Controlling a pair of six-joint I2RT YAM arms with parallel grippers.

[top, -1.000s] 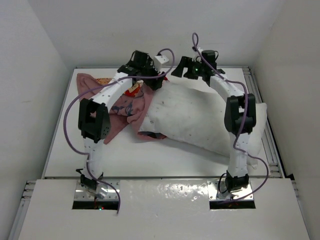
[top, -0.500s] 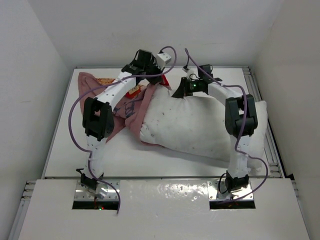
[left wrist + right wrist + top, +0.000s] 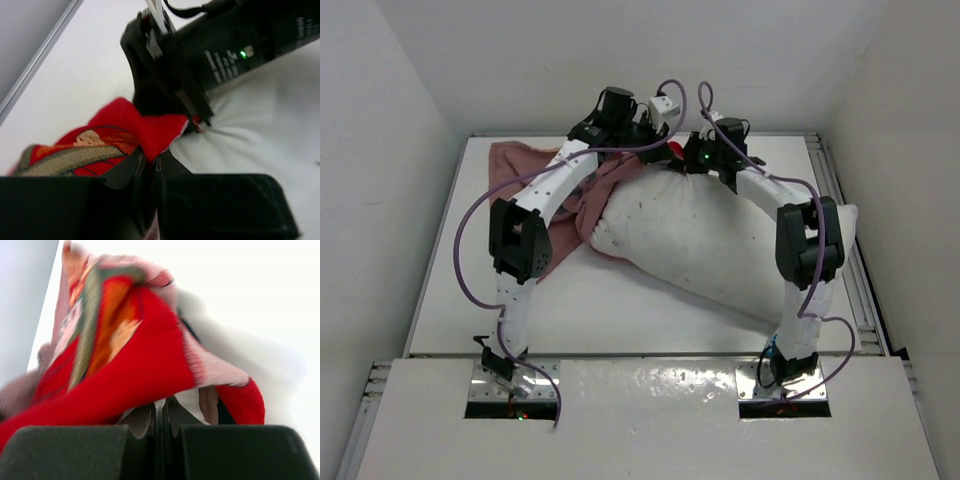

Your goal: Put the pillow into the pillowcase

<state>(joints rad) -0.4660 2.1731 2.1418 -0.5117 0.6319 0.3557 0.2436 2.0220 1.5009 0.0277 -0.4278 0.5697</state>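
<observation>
The big white pillow (image 3: 720,240) lies across the table's middle and right. The pillowcase (image 3: 525,165) is bunched at the far left, pink side up, and its red edge is drawn to the pillow's far corner. There my left gripper (image 3: 668,146) and right gripper (image 3: 684,154) meet tip to tip. In the left wrist view my left gripper (image 3: 150,160) is shut on a red fold of the pillowcase (image 3: 125,125), beside the pillow (image 3: 260,135). My right gripper (image 3: 161,412) is shut on a pinch of white pillow (image 3: 192,402) fabric, and the pillowcase (image 3: 135,355) drapes over it.
White walls close in the table on the left, back and right. A metal rail (image 3: 840,200) runs along the table's right edge, and the pillow's right end reaches it. Purple cables (image 3: 470,230) loop off both arms.
Both grippers have shut and come together at the pillow's far edge. The pillowcase's red edge has been drawn right, onto the pillow's far left corner. The pillow has bunched up slightly.
</observation>
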